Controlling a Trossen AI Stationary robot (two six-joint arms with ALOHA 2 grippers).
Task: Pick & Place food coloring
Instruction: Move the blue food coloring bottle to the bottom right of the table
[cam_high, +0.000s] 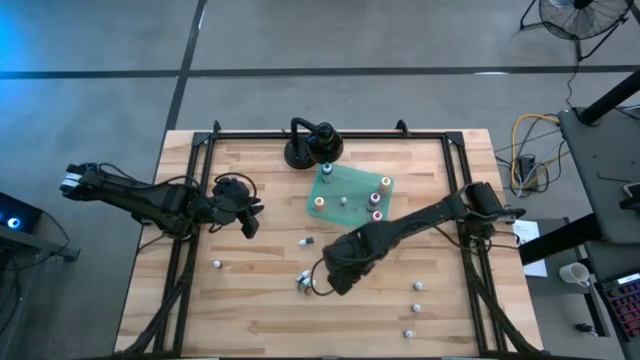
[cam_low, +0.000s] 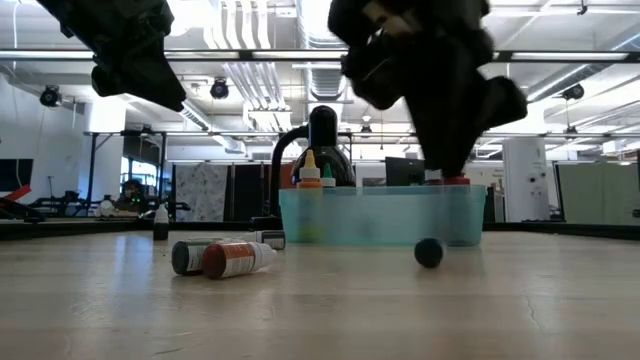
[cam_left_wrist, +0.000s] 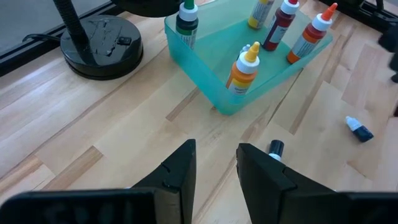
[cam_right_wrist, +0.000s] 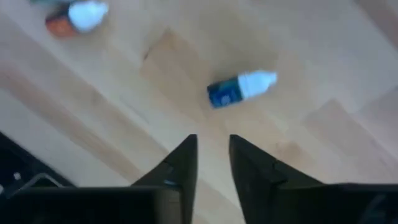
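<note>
Several food coloring bottles stand upright in the green tray (cam_high: 350, 207), among them a yellow-capped one (cam_left_wrist: 244, 67) and a red one (cam_left_wrist: 280, 25). Others lie loose on the wood: a blue one (cam_right_wrist: 239, 90) on its side, a reddish one (cam_low: 235, 258), and a black one (cam_left_wrist: 275, 148) with a white cap. My right gripper (cam_right_wrist: 213, 149) hangs open above the table near the middle, fingers pointing down, the blue bottle just ahead of the tips and nothing between them. My left gripper (cam_left_wrist: 216, 158) stays open and raised at the table's left, facing the tray.
A black round-based stand (cam_high: 310, 145) sits at the far edge behind the tray. More loose bottles lie near the right front (cam_high: 416, 309) and left front (cam_high: 217, 264). Black rails (cam_high: 190, 200) frame the table's sides.
</note>
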